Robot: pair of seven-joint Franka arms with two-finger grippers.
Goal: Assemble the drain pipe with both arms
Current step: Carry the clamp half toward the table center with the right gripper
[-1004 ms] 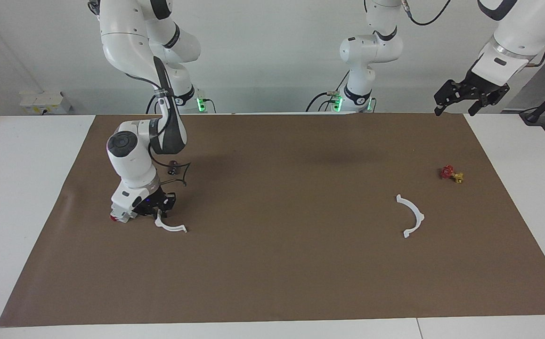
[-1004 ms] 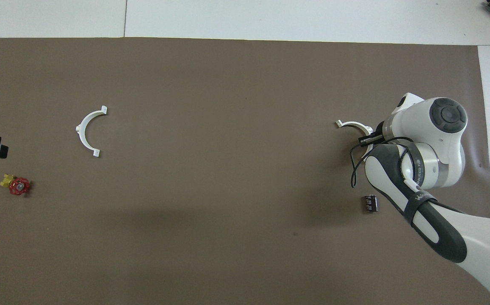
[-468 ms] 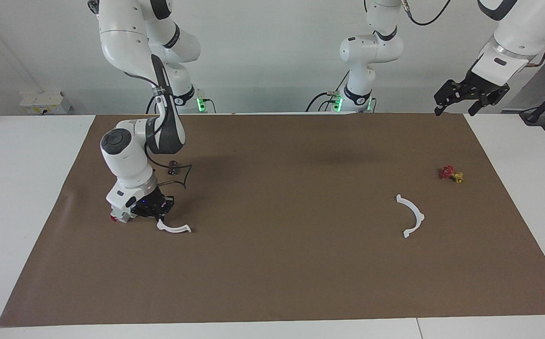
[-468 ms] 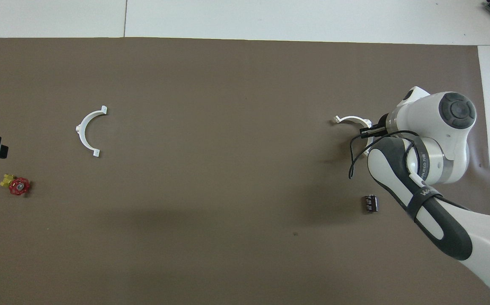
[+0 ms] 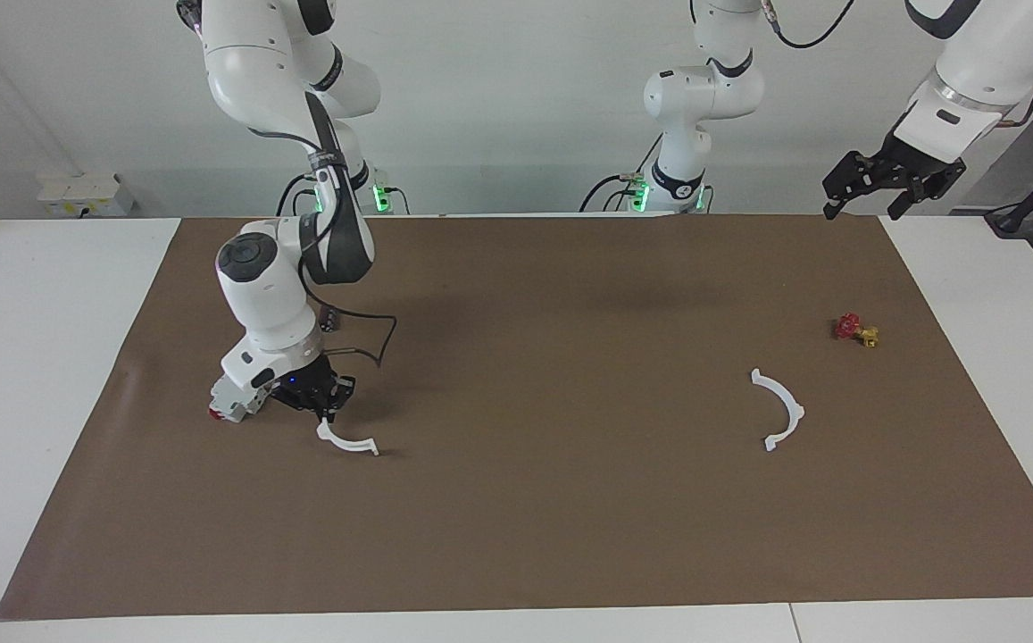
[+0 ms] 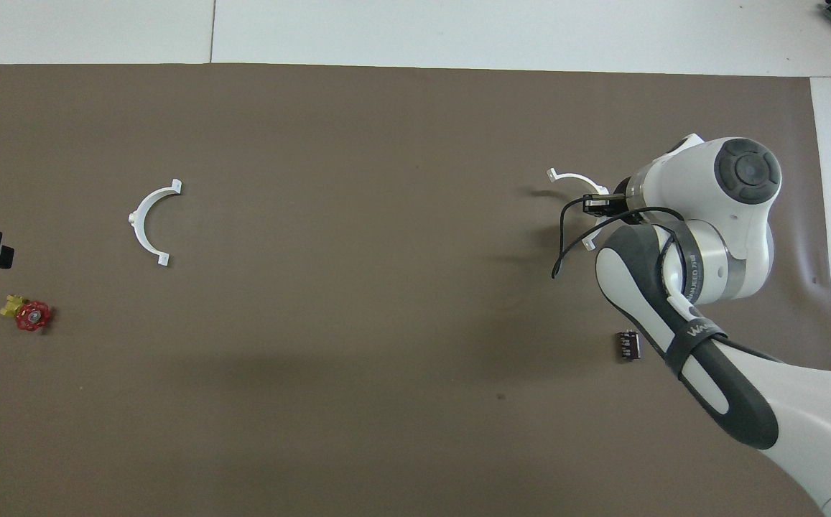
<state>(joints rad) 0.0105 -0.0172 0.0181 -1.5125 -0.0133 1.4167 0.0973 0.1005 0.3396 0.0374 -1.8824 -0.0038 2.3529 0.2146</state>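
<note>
1. We hold one white half-ring [image 5: 348, 441] by its middle, the fingers of our right gripper [image 5: 326, 413] pinching it; it hangs just above the brown mat [image 5: 516, 536] at the right arm's end of the worktop, its ends free.
2. The second half-ring [image 5: 779, 409] lies flat on the mat toward the left arm's end, well apart from the first.
3. We judge both pieces light, thin and a little springy; a pinch at the end would let the arc swing, so a hold near the middle tab is steadier.
4. Our left gripper [image 5: 889, 183] waits in the air over the mat's corner, its fingers spread and empty.
5. A small red and yellow part [image 5: 855, 330] lies near the second half-ring, nearer to the robots.
</note>
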